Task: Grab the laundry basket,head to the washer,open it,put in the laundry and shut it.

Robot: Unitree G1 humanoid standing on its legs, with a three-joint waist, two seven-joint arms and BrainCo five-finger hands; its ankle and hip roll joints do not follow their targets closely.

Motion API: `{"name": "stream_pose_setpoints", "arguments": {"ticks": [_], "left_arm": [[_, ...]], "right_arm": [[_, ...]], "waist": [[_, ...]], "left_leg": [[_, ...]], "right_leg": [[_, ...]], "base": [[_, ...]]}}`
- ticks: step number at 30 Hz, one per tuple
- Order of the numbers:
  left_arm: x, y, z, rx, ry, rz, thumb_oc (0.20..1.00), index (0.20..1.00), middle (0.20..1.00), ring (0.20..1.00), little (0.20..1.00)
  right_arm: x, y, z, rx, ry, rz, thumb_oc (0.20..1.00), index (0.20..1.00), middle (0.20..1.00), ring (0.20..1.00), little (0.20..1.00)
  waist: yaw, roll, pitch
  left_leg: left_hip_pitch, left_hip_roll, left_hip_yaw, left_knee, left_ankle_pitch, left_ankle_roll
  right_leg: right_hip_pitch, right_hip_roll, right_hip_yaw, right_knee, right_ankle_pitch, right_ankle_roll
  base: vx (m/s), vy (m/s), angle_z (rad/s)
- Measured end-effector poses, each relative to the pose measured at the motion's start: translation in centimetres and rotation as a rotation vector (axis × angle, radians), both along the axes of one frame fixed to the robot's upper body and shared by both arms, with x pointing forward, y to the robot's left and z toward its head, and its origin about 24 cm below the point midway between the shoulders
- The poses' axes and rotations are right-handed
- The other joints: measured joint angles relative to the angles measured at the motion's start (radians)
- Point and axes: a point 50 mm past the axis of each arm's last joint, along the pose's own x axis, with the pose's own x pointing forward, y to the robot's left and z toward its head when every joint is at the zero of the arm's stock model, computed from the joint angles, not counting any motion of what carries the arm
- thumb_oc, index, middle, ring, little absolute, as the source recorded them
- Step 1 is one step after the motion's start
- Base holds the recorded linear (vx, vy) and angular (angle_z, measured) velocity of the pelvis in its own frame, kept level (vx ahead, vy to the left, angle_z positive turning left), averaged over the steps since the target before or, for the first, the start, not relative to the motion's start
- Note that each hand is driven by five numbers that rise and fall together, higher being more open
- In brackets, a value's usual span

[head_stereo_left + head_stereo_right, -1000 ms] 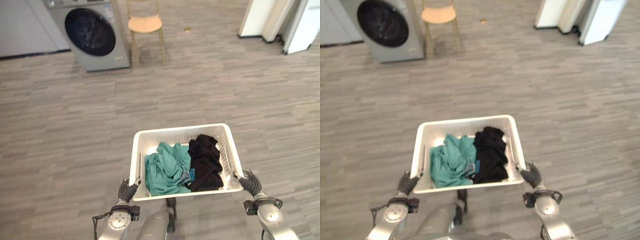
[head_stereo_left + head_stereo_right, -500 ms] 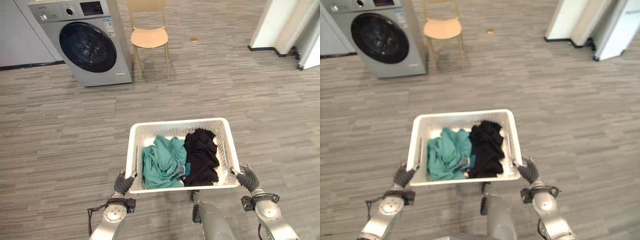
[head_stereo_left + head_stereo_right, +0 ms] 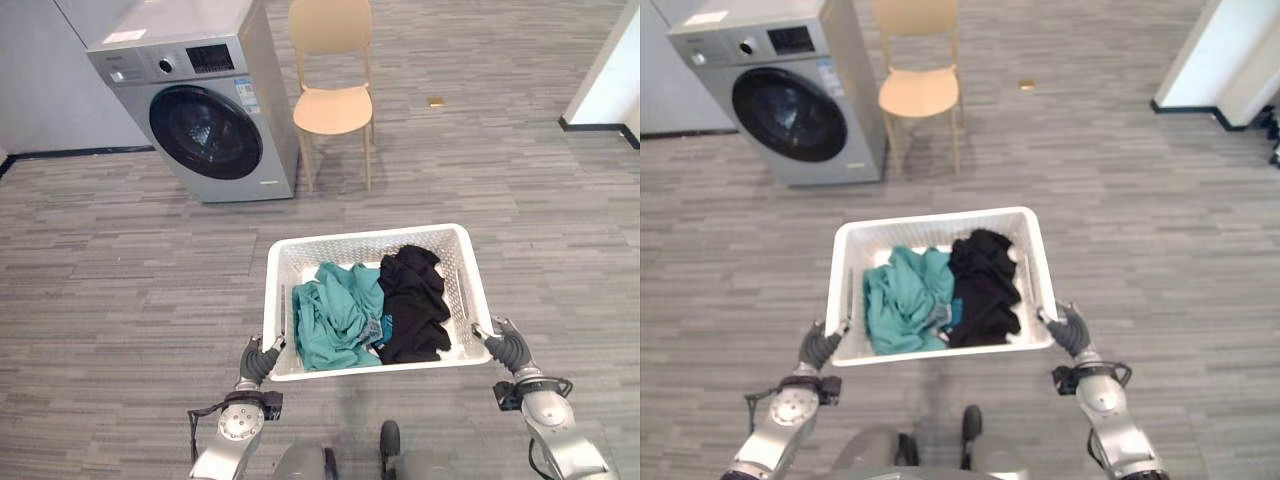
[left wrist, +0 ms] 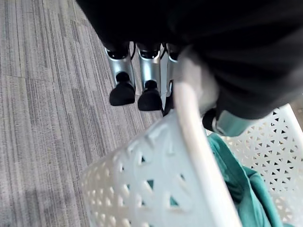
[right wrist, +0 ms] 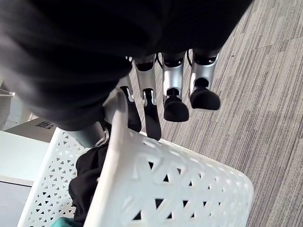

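Silver fingers curl on both sides: the left hand [image 3: 259, 359] grips the near-left rim of the white laundry basket [image 3: 368, 237], the right hand [image 3: 508, 349] clasps the near-right rim. Basket sits low centre of frame, above the grey floor [image 3: 120, 280]. Inside, teal laundry [image 3: 335, 320] left, black clothing [image 3: 412, 305] right. Upper left stands the washer [image 3: 205, 105], door shut, a tan chair [image 3: 333, 100] just beside it.

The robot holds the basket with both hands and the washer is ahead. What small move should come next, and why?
Probably a step forward and to its left, toward the washer. Both the left hand and right hand grip the white basket by its near corners, the clothes lie inside, and open floor separates it from the washer, whose door is shut.
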Motion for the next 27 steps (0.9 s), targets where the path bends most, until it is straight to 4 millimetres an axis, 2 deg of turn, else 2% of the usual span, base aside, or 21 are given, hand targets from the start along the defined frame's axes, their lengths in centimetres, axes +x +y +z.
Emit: {"name": "stream_pose_setpoints", "arguments": {"ticks": [1, 3, 5, 6, 8, 9, 10, 11, 12, 13, 14, 15, 17, 18, 19, 20, 21, 22, 25, 26, 27], "left_arm": [[-0.5, 0.2, -0.4, 0.001, 0.022, 0.006, 0.2, 0.2, 0.2, 0.2, 0.2], [-1.2, 0.3, -0.9, 0.0, 0.046, 0.012, 0.2, 0.2, 0.2, 0.2, 0.2], [-1.4, 0.2, -1.0, -0.004, 0.055, 0.011, 0.2, 0.2, 0.2, 0.2, 0.2], [-1.8, 0.2, -1.3, -0.005, 0.07, 0.013, 0.2, 0.2, 0.2, 0.2, 0.2], [-2.1, 0.4, -1.5, -0.001, 0.087, 0.018, 0.2, 0.2, 0.2, 0.2, 0.2], [-1.9, 0.6, -1.4, 0.007, 0.082, 0.015, 0.2, 0.2, 0.2, 0.2, 0.2], [-1.7, 0.6, -1.3, 0.009, 0.077, 0.013, 0.2, 0.2, 0.2, 0.2, 0.2], [-1.4, 0.8, -1.0, 0.021, 0.071, 0.008, 0.2, 0.2, 0.2, 0.2, 0.2], [-1.2, 0.9, -0.9, 0.025, 0.065, 0.005, 0.2, 0.2, 0.2, 0.2, 0.2], [-0.9, 1.5, -0.5, 0.049, 0.051, 0.001, 0.2, 0.2, 0.2, 0.2, 0.2], [-0.6, 1.7, -0.3, 0.059, 0.042, -0.002, 0.2, 0.2, 0.2, 0.2, 0.2], [0.2, 1.9, 0.4, 0.07, 0.011, -0.008, 0.2, 0.2, 0.2, 0.2, 0.2], [0.2, 2.1, 0.5, 0.072, 0.006, 0.001, 0.2, 0.2, 0.2, 0.2, 0.2], [0.1, 2.2, 0.3, 0.066, 0.016, 0.012, 0.2, 0.2, 0.2, 0.2, 0.2], [0.0, 2.2, 0.2, 0.066, 0.02, 0.011, 0.2, 0.2, 0.2, 0.2, 0.2], [-0.3, 2.0, 0.0, 0.058, 0.03, 0.008, 0.2, 0.2, 0.2, 0.2, 0.2], [-0.4, 2.0, -0.1, 0.058, 0.034, 0.008, 0.2, 0.2, 0.2, 0.2, 0.2], [-0.7, 1.9, -0.4, 0.051, 0.048, 0.012, 0.2, 0.2, 0.2, 0.2, 0.2], [-1.4, 1.6, -1.2, 0.025, 0.078, 0.034, 0.2, 0.2, 0.2, 0.2, 0.2], [-1.6, 1.3, -1.6, 0.015, 0.096, 0.043, 0.2, 0.2, 0.2, 0.2, 0.2], [-1.9, 0.9, -2.1, 0.006, 0.119, 0.03, 0.2, 0.2, 0.2, 0.2, 0.2]], "right_arm": [[-0.3, 0.1, -0.4, 0.0, 0.019, 0.005, 0.2, 0.2, 0.2, 0.2, 0.2], [-0.7, 0.2, -0.8, 0.003, 0.04, 0.007, 0.2, 0.2, 0.2, 0.2, 0.2], [-1.1, 0.2, -1.1, 0.003, 0.057, 0.001, 0.2, 0.2, 0.2, 0.2, 0.2], [-1.2, 0.2, -1.2, 0.003, 0.065, 0.004, 0.2, 0.2, 0.2, 0.2, 0.2], [-1.3, 0.5, -1.4, 0.014, 0.074, 0.002, 0.2, 0.2, 0.2, 0.2, 0.2], [-1.5, 0.6, -1.6, 0.02, 0.08, 0.001, 0.2, 0.2, 0.2, 0.2, 0.2], [-1.5, 0.6, -1.5, 0.021, 0.079, 0.0, 0.2, 0.2, 0.2, 0.2, 0.2], [-1.5, 0.8, -1.6, 0.028, 0.08, -0.003, 0.2, 0.2, 0.2, 0.2, 0.2], [-1.5, 0.8, -1.6, 0.03, 0.079, -0.003, 0.2, 0.2, 0.2, 0.2, 0.2], [-1.3, 1.3, -1.5, 0.047, 0.068, 0.005, 0.2, 0.2, 0.2, 0.2, 0.2], [-1.2, 1.5, -1.3, 0.055, 0.059, 0.004, 0.2, 0.2, 0.2, 0.2, 0.2], [-1.1, 1.6, -1.3, 0.055, 0.057, 0.007, 0.2, 0.2, 0.2, 0.2, 0.2], [-0.5, 1.9, -0.9, 0.056, 0.037, 0.02, 0.2, 0.2, 0.2, 0.2, 0.2], [-0.3, 1.9, -0.9, 0.053, 0.038, 0.025, 0.2, 0.2, 0.2, 0.2, 0.2], [-0.3, 1.9, -1.0, 0.053, 0.042, 0.024, 0.2, 0.2, 0.2, 0.2, 0.2], [-0.8, 1.8, -1.3, 0.052, 0.058, 0.022, 0.2, 0.2, 0.2, 0.2, 0.2], [-1.2, 1.7, -1.6, 0.054, 0.073, 0.016, 0.2, 0.2, 0.2, 0.2, 0.2], [-1.3, 1.6, -1.9, 0.056, 0.087, 0.011, 0.2, 0.2, 0.2, 0.2, 0.2], [-1.5, 1.6, -2.1, 0.062, 0.1, 0.011, 0.2, 0.2, 0.2, 0.2, 0.2], [-1.6, 1.5, -2.4, 0.062, 0.116, 0.002, 0.2, 0.2, 0.2, 0.2, 0.2], [-2.1, 1.0, -3.1, 0.051, 0.156, -0.009, 0.2, 0.2, 0.2, 0.2, 0.2]], "waist": [[-0.002, 0.014, -0.007], [0.011, 0.03, -0.008], [0.009, 0.035, -0.01], [0.029, 0.042, -0.014], [0.039, 0.028, -0.02], [0.037, 0.009, -0.031], [0.033, 0.01, -0.031], [0.032, 0.006, -0.034], [0.03, 0.002, -0.037], [0.036, -0.012, -0.037], [0.027, -0.012, -0.038], [0.026, -0.012, -0.036], [0.022, -0.009, -0.03], [0.01, -0.006, -0.025], [0.003, -0.006, -0.022], [-0.018, -0.003, -0.025], [-0.027, -0.016, -0.03], [-0.031, -0.017, -0.028], [-0.048, -0.008, -0.028], [-0.057, 0.007, -0.021], [-0.061, 0.024, -0.014]], "left_leg": [[-0.026, -0.006, -0.008, -0.118, 0.061, -0.019], [-0.045, -0.003, 0.0, -0.197, 0.12, -0.015], [-0.036, -0.007, 0.03, -0.228, 0.14, -0.009], [0.001, 0.006, 0.049, -0.238, 0.141, -0.002], [0.048, -0.016, 0.065, -0.227, 0.231, 0.076], [0.081, -0.052, 0.08, -0.215, 0.186, 0.108], [0.102, -0.062, 0.082, -0.221, 0.168, 0.115], [0.137, -0.073, 0.086, -0.229, 0.176, 0.123], [0.147, -0.078, 0.086, -0.233, 0.17, 0.122], [0.204, -0.096, 0.078, -0.257, 0.129, 0.126], [0.234, -0.1, 0.075, -0.275, 0.128, 0.128], [0.275, -0.099, 0.071, -0.282, 0.108, 0.118], [0.322, -0.099, 0.059, -0.299, 0.059, 0.118], [0.348, -0.095, 0.048, -0.3, 0.014, 0.099], [0.357, -0.094, 0.059, -0.303, 0.026, 0.108], [0.364, -0.095, 0.036, -0.301, -0.011, 0.086], [0.383, -0.097, 0.018, -0.29, -0.026, 0.09], [0.408, -0.097, 0.02, -0.29, -0.037, 0.086], [0.445, -0.087, -0.01, -0.289, -0.092, 0.066], [0.478, -0.077, -0.034, -0.286, -0.104, 0.054], [0.536, -0.043, -0.066, -0.259, -0.126, 0.016]], "right_leg": [[0.052, 0.017, 0.001, -0.038, -0.025, 0.013], [0.118, 0.03, 0.016, -0.051, -0.062, 0.021], [0.161, 0.032, 0.019, -0.048, -0.097, 0.035], [0.212, 0.032, 0.063, -0.044, -0.149, 0.058], [0.231, -0.001, 0.082, 0.02, -0.201, 0.103], [0.218, -0.044, 0.077, 0.116, -0.219, 0.132], [0.191, -0.057, 0.069, 0.205, -0.228, 0.146], [0.111, -0.086, 0.064, 0.404, -0.258, 0.179], [0.083, -0.095, 0.067, 0.451, -0.258, 0.181], [-0.042, -0.125, 0.06, 0.691, -0.25, 0.196], [-0.079, -0.13, 0.053, 0.735, -0.258, 0.197], [-0.187, -0.124, 0.036, 0.739, -0.261, 0.194], [-0.289, -0.122, 0.006, 0.706, -0.263, 0.19], [-0.341, -0.099, -0.01, 0.552, -0.255, 0.178], [-0.349, -0.091, -0.014, 0.454, -0.23, 0.177], [-0.384, -0.082, -0.008, 0.359, -0.192, 0.187], [-0.381, -0.076, 0.004, 0.232, -0.154, 0.196], [-0.387, -0.073, -0.004, 0.141, -0.076, 0.195], [-0.421, -0.083, 0.001, 0.088, 0.011, 0.197], [-0.401, -0.082, 0.002, 0.06, 0.035, 0.195], [-0.352, -0.07, 0.017, 0.075, 0.151, 0.165]], "base": [[0.46, 0.022, -0.19], [0.45, 0.057, -0.2], [0.45, 0.112, -0.26], [0.44, 0.145, -0.59], [0.45, 0.17, -0.58], [0.35, 0.142, -0.28], [0.44, 0.15, -0.17], [0.31, 0.073, -0.1], [0.31, 0.071, -0.4], [0.2, 0.026, -0.26], [0.24, 0.013, -0.19], [0.53, -0.009, 0.09], [0.61, -0.089, -0.06], [0.43, -0.106, 0.07], [0.42, -0.124, 0.39], [0.24, -0.084, 0.59], [0.53, -0.182, 0.61], [0.58, -0.212, 0.38], [0.33, -0.138, 0.25], [0.53, -0.285, 0.63], [0.44, -0.265, 0.64]]}}
